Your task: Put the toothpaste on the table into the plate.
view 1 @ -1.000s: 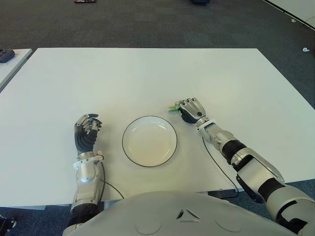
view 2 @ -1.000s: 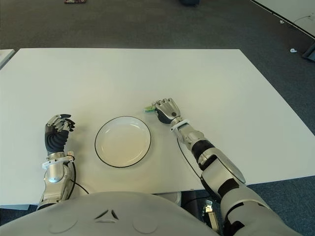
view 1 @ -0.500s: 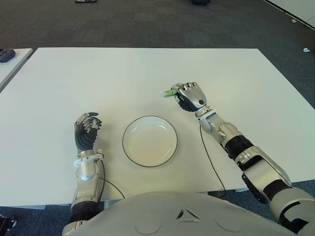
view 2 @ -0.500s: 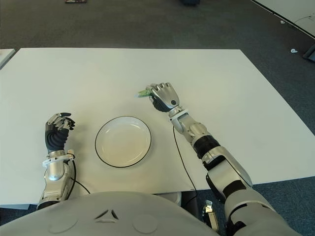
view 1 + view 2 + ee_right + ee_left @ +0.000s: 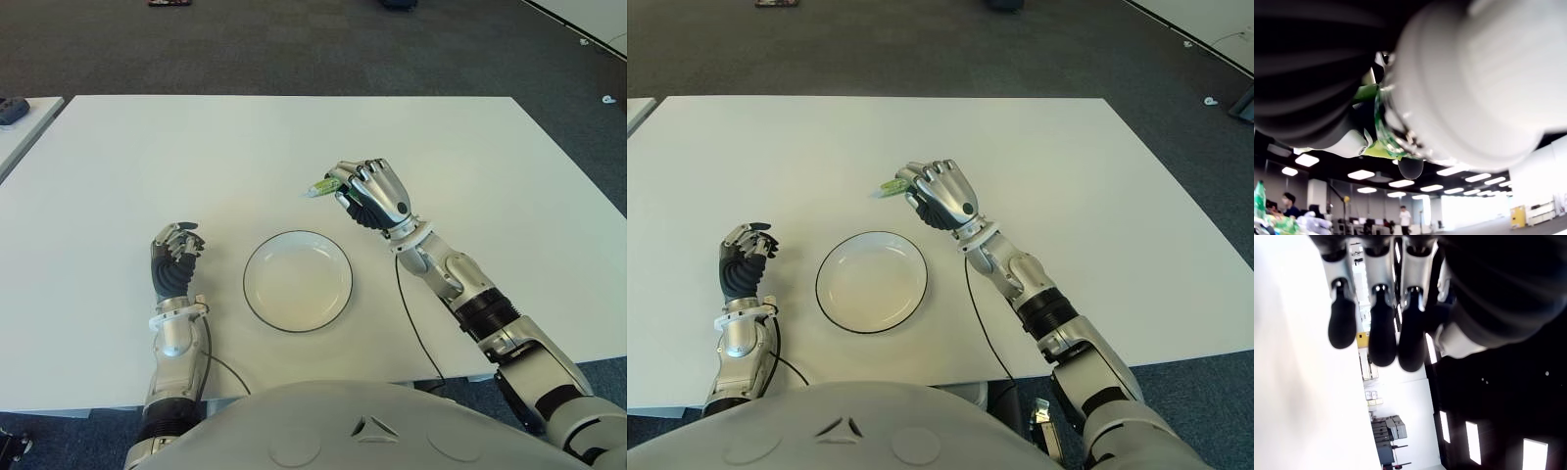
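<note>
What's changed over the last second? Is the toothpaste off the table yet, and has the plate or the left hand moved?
The right hand, fingers shut on the toothpaste, has lifted off the table and drifted left and away from the robot; the tube's tip now juts out past the plate's far rim rather than beside it. Nothing was released. The plate has not moved, and the left hand, fingers curled, stays left of it.

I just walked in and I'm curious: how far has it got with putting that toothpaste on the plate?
Done: the right hand has the toothpaste grasped and off the table.
In hand: it holds the tube just beyond the plate.
Left: bring it over the plate and let go.
The left hand shows curled, left of the plate.
</note>
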Tool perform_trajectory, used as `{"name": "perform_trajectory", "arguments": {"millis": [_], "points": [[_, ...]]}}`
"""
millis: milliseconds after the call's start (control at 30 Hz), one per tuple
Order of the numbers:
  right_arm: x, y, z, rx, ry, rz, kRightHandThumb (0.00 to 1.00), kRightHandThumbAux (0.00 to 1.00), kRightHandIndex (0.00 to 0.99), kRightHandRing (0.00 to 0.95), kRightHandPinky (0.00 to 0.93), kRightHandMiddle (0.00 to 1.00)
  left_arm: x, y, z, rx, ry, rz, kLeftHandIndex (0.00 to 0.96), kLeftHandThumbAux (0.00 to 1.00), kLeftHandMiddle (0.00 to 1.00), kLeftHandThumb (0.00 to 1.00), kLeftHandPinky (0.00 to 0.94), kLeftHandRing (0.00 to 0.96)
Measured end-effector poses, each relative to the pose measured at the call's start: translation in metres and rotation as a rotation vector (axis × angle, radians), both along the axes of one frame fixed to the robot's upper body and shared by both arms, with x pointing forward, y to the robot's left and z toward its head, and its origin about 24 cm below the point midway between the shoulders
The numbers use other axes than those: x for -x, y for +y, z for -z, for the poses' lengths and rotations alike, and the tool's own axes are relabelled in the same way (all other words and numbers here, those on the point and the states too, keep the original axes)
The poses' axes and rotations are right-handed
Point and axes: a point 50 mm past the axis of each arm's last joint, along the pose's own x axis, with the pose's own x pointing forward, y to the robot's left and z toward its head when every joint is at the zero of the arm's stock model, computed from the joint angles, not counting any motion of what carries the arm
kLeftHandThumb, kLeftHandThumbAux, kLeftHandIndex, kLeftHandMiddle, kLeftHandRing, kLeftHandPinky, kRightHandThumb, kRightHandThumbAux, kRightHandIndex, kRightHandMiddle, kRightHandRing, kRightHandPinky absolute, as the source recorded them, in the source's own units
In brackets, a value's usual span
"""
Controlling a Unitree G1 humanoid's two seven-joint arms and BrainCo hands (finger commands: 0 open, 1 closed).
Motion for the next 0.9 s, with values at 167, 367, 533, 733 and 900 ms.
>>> {"name": "perform_trajectory", "arguments": {"millis": [167,367,533,733,900], "points": [[0.015,0.007,-0.009,-0.027,0.008,-0.083,0.848,0.679,0.4,0.843,0.831,0.544,0.0,-0.001,0.0,0.002,0.006,0.001,0.433,0.72,0.652,0.696,0.643,0.648],[0.028,0.013,-0.014,-0.044,0.08,-0.199,0.847,0.679,0.401,0.836,0.833,0.545,-0.001,-0.001,0.001,0.003,0.008,0.0,0.433,0.721,0.658,0.696,0.639,0.651],[0.035,0.016,-0.017,-0.031,0.146,-0.317,0.848,0.679,0.401,0.84,0.847,0.547,-0.002,-0.001,0.001,0.007,0.008,0.0,0.433,0.721,0.658,0.697,0.637,0.65],[0.047,0.024,-0.01,0.038,0.201,-0.468,0.847,0.679,0.403,0.847,0.859,0.55,-0.002,-0.002,0.002,0.013,0.018,-0.003,0.433,0.721,0.656,0.696,0.633,0.647],[0.055,0.029,0.002,0.12,0.218,-0.55,0.846,0.679,0.406,0.861,0.875,0.554,-0.002,-0.002,0.002,0.013,0.019,-0.003,0.433,0.721,0.654,0.696,0.631,0.648]]}}
